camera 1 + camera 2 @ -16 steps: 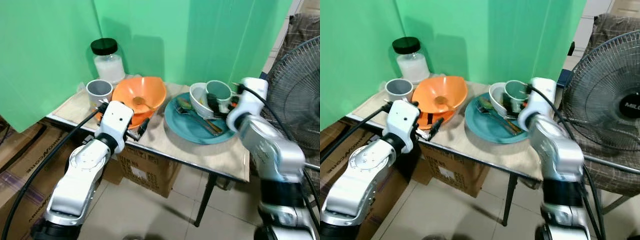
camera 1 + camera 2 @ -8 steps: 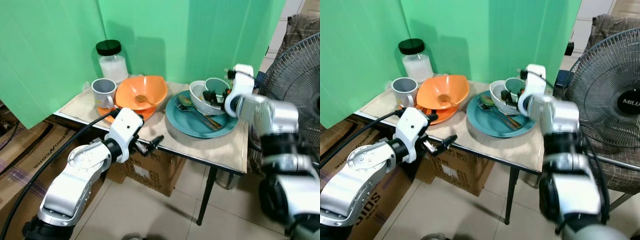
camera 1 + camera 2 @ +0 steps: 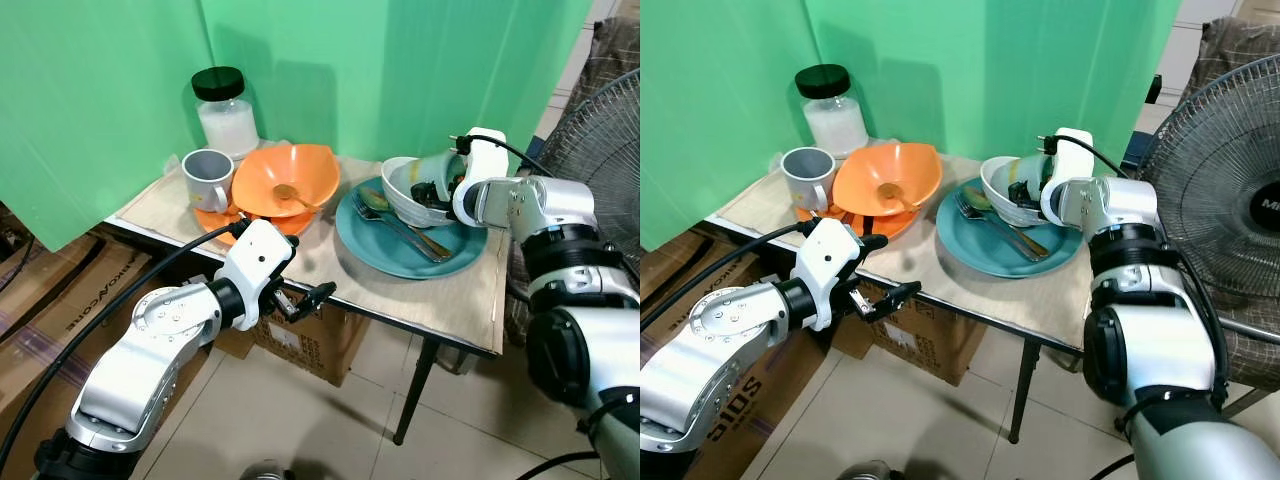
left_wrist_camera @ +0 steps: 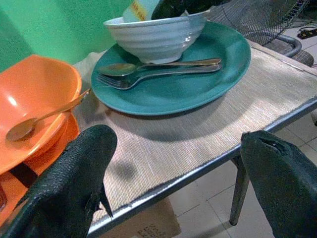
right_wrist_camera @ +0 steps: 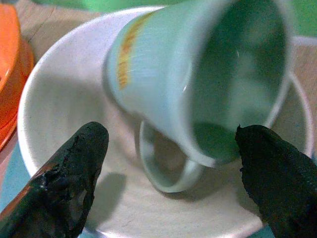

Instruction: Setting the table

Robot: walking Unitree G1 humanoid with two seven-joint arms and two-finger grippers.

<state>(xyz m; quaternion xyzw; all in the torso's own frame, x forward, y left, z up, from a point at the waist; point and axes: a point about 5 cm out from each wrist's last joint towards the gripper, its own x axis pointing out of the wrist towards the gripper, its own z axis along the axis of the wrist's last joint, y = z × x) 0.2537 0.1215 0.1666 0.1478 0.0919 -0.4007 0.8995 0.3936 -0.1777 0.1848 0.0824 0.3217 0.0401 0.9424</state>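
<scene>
Nearest, the left gripper point(image 3: 305, 297) hangs just off the table's front edge point(image 3: 400, 325), fingers spread wide and grasping nothing; it looks parked there, perhaps lined up for a reach across the woven mat toward the teal plate point(image 3: 455, 265). On that plate a fork point(image 4: 163, 75) and spoon point(image 4: 148, 65) lie side by side, touching the plate, with a white ribbed bowl point(image 4: 156, 37) set on its far part. To the robot's left an orange bowl point(image 3: 285, 180) sits on an orange plate, a gold spoon point(image 4: 42, 116) resting inside it, and a grey mug point(image 3: 207, 178) stands on the plate too, just beside the bowl. A lidded jar point(image 3: 225, 112) of something white stands furthest back against the green backdrop.

The right gripper point(image 5: 168, 163) is at the white bowl, its fingers open on either side of a pale green mug point(image 5: 198, 84) that lies tilted inside, handle down against the bowl. The spread seems to come from just having let go of the mug, and neither finger clearly touches it.

The mug's far side and the bowl's bottom are hidden, and the orange marking on the mug is too blurred to read. A fan point(image 3: 1225, 170) is cut off at the frame's right
</scene>
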